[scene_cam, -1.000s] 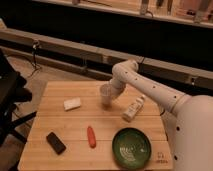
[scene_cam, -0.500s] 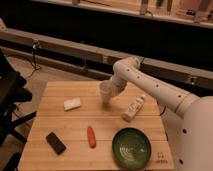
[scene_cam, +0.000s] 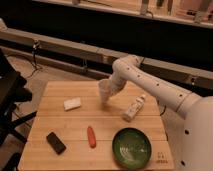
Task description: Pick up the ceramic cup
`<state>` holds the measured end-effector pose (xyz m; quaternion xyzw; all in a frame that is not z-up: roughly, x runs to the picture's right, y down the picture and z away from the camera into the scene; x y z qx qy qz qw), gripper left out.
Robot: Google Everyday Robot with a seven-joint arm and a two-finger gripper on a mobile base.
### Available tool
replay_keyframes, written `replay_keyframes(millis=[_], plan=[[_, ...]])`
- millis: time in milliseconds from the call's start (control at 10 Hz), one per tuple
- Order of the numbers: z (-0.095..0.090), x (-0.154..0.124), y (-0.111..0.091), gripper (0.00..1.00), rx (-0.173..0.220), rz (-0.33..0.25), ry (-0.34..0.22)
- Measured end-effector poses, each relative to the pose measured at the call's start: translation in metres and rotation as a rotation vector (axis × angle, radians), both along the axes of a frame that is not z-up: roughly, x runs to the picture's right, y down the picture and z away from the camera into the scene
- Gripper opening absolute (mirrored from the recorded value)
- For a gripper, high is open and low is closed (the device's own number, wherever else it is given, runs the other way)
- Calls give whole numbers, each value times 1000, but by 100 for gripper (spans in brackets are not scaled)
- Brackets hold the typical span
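Note:
The ceramic cup [scene_cam: 104, 90] is pale and whitish. It hangs tilted a little above the back middle of the wooden table [scene_cam: 65, 122]. My gripper [scene_cam: 110, 88] comes in from the right on the white arm [scene_cam: 150, 82] and is shut on the cup's right side. The arm's wrist partly hides the cup's far side.
A white bottle [scene_cam: 135, 108] lies on the table just right of the cup. A white block [scene_cam: 72, 103] lies to the left. A red pepper-like thing [scene_cam: 91, 136], a black box [scene_cam: 56, 142] and a green bowl [scene_cam: 132, 147] are at the front. A dark chair [scene_cam: 10, 95] stands left.
The cup has risen slightly off the table and tilted in the gripper. The arm's wrist has shifted a little upward. The other objects have not moved.

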<state>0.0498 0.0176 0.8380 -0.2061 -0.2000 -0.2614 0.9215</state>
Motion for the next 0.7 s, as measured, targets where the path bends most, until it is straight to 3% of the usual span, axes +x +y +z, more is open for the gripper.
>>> replay_keyframes(millis=[700], plan=[[-8,-1,-7,0,2,-7,-5]])
